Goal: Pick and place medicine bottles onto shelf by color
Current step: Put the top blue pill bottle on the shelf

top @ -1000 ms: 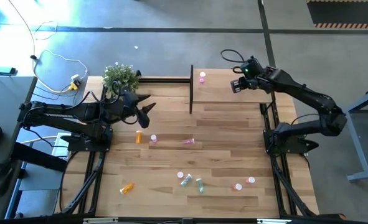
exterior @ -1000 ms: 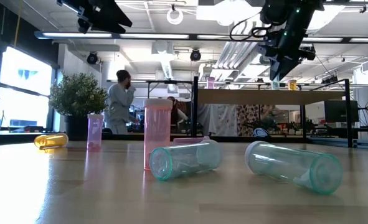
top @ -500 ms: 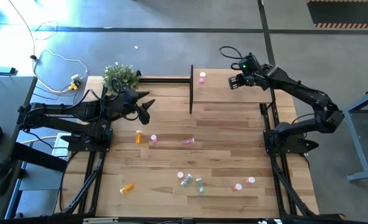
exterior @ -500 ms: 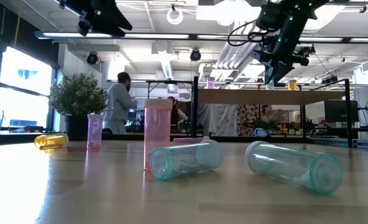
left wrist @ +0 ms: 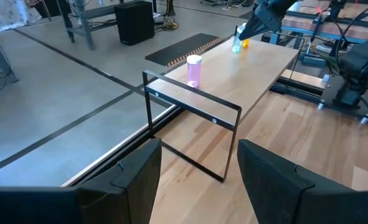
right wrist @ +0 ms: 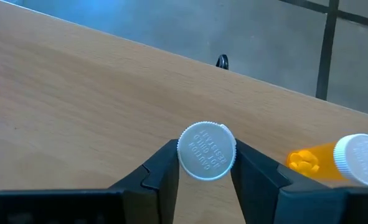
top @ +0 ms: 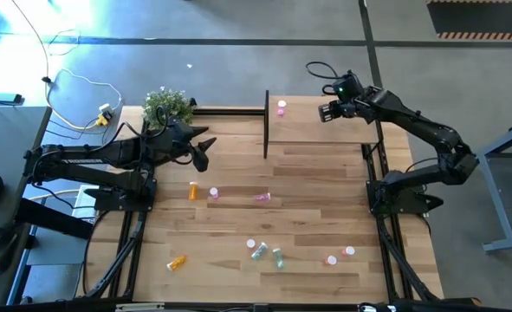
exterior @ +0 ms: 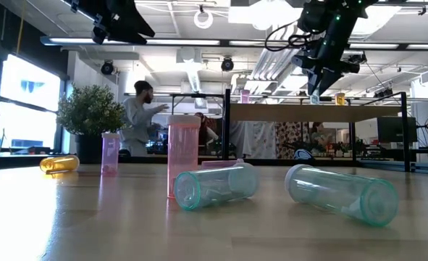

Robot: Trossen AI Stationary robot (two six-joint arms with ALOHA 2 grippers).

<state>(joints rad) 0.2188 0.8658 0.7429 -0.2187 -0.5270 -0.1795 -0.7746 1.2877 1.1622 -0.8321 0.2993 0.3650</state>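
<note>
1. Up top, in the high view, the right gripper (top: pixel 327 111) reaches over the far part of the shelf (top: pixel 312 132), the arm stretched in from the right in a long bent sweep. A pink bottle (top: pixel 281 107) stands alone at the shelf's far left, presumably so that each colour gets its own spot. The left gripper (top: pixel 202 149) waits near the potted plant (top: pixel 168 106), above the tabletop (top: pixel 238 217), where loose bottles (top: pixel 264 252) lie scattered.

2. Now the low view: two pale green bottles (exterior: pixel 215 186) lie on their sides up close, a pink one (exterior: pixel 183 154) upright behind them. The right gripper (exterior: pixel 319 85) hangs nose-down just above the shelf board (exterior: pixel 308 112).

3. Over to the left wrist view: the fingers (left wrist: pixel 137 177) are spread wide and hold nothing, aimed at the shelf's black frame (left wrist: pixel 193 112) with the pink bottle (left wrist: pixel 193 70) beyond it.

4. And the right wrist view settles it: the fingers (right wrist: pixel 162 168) are opening around a white-capped bottle (right wrist: pixel 207 151), cap towards the camera, over the shelf wood (right wrist: pixel 78 81). An orange bottle (right wrist: pixel 333 160) stands just beside, so this one seems to get a spot of its own.
</note>
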